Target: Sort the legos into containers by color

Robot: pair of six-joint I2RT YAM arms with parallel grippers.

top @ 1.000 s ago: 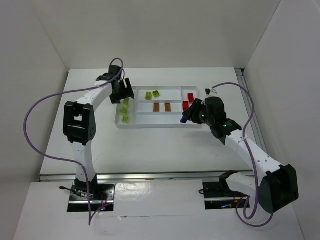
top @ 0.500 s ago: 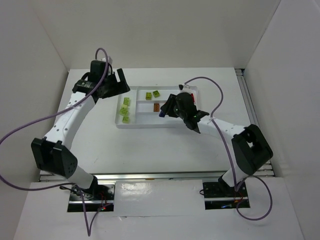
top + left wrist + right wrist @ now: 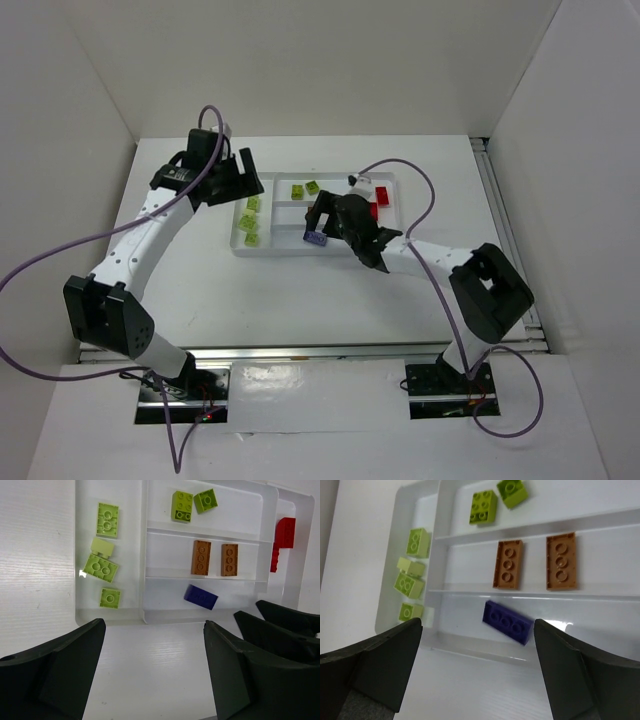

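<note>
The white tray holds the legos. Several lime bricks lie in its left end section, two green ones in the far long compartment, two brown ones in the middle one, and red ones at the right end. A purple brick lies loose in the near long compartment. My right gripper hangs open just above it, holding nothing. My left gripper is open and empty, raised off the tray's left end.
The white table runs in front of the tray and to its left. White walls close in both sides and the back. The right gripper's dark fingers show in the left wrist view beside the tray's near right corner.
My right gripper carried the purple brick leftward over the tray, then opened; the brick now lies in the near long compartment. The left arm rose away from the left end section.
</note>
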